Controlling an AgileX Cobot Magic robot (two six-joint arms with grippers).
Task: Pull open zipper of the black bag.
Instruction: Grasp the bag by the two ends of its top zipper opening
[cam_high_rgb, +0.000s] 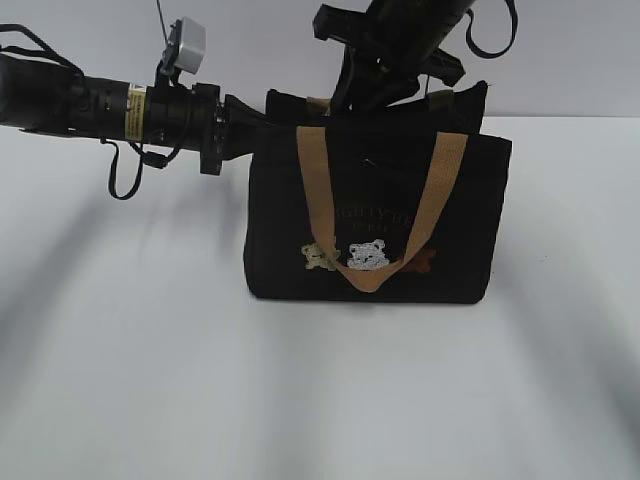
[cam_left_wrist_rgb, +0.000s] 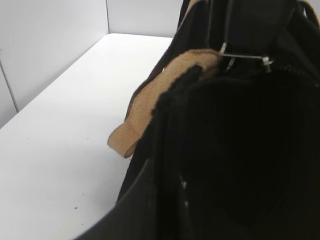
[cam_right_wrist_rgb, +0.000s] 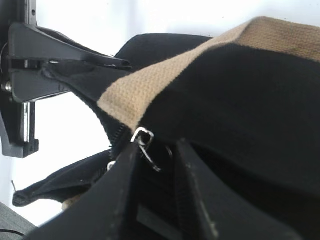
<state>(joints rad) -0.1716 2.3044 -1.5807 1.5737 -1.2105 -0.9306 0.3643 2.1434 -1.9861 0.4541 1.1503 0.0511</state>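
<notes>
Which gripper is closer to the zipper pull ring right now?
Right. The right gripper has its fingers on either side of the ring. The left gripper is clamped on the bag edge, off to one side.

In the exterior view the left gripper's fingers show at the edge of the black bag (cam_high_rgb: 370, 215), the right gripper's are hard to make out against it, and its front lettering is too faint to read. The zipper (cam_right_wrist_rgb: 119, 137) is mostly covered by fabric in the right wrist view. In the left wrist view dark, blurred cloth fills about the right half of the frame and runs off its right and bottom edges.
</notes>
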